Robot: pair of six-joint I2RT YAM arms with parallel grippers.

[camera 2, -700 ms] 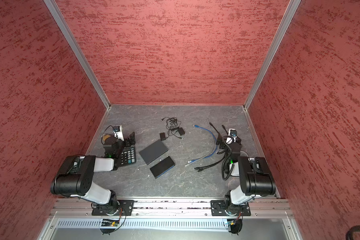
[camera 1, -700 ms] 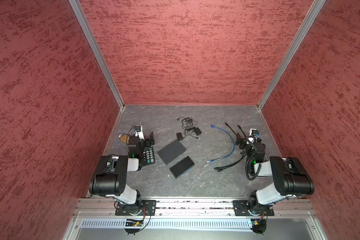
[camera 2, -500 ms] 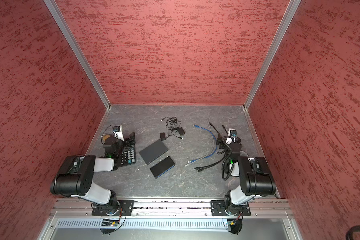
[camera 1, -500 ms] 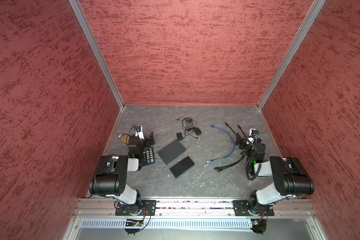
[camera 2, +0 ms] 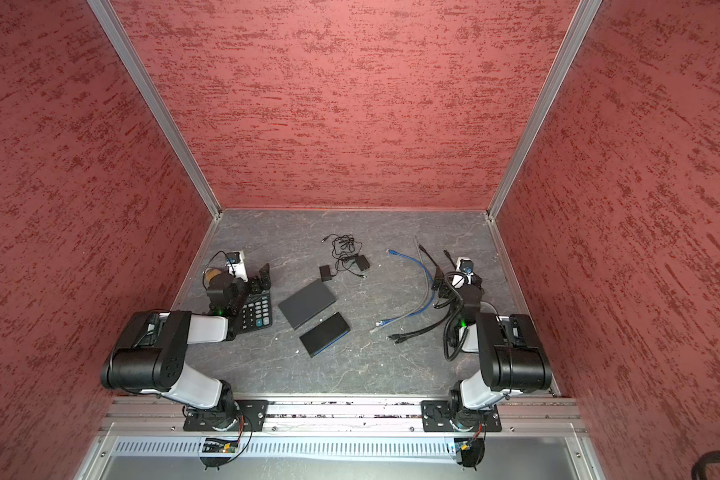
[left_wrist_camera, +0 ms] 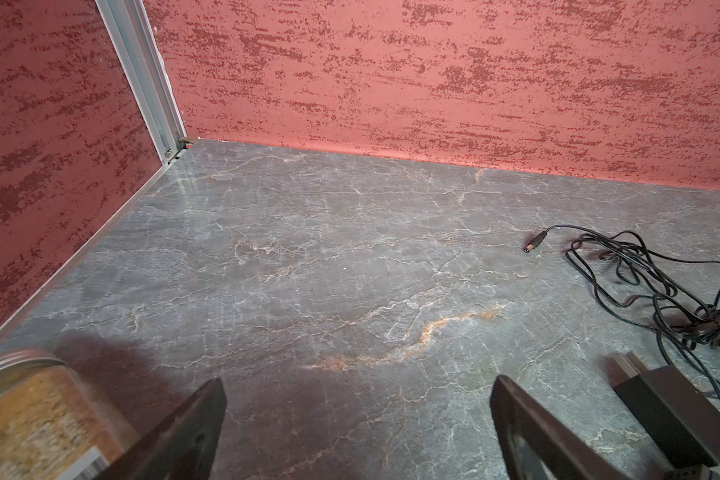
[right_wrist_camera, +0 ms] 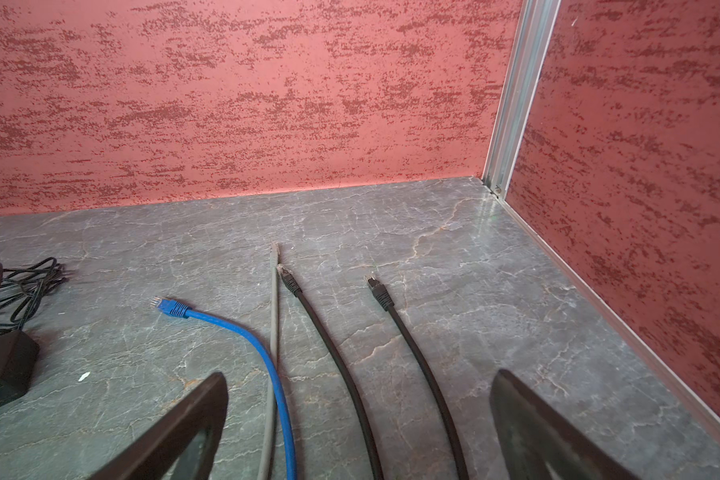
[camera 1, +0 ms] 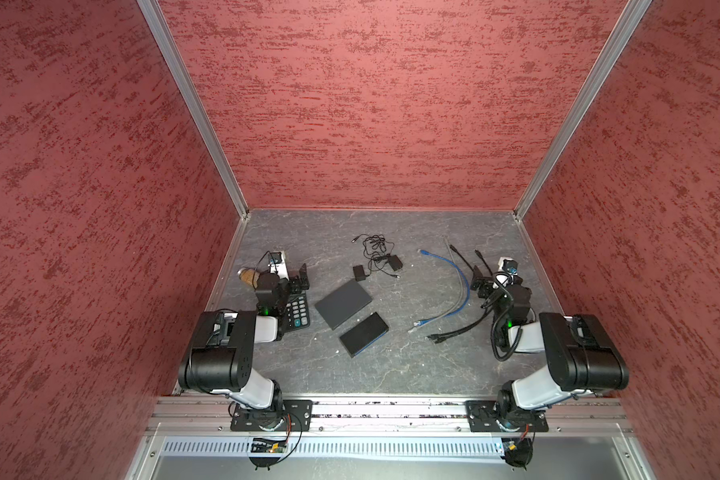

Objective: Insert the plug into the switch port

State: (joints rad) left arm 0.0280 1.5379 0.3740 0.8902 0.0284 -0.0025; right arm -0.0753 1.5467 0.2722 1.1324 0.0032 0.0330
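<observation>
Plug (right_wrist_camera: 171, 308), blue Ethernet: lies loose on the table (camera 1: 391, 374), left of centre in the right wrist view, beside a grey cable (right_wrist_camera: 273, 332) and two black cables (right_wrist_camera: 416, 361); right of centre in both top views.
Change: none visible against the earlier top views. Arms and items are unmoved, so the task is judged unstarted.
Switch (camera 1: 364, 334): likely the blue-edged black box at centre; ports not discernible.
Right gripper (right_wrist_camera: 358, 376): jaws spread wide over the cables, holding nothing.
Left gripper (left_wrist_camera: 358, 382): spread wide, empty, over bare table.
</observation>
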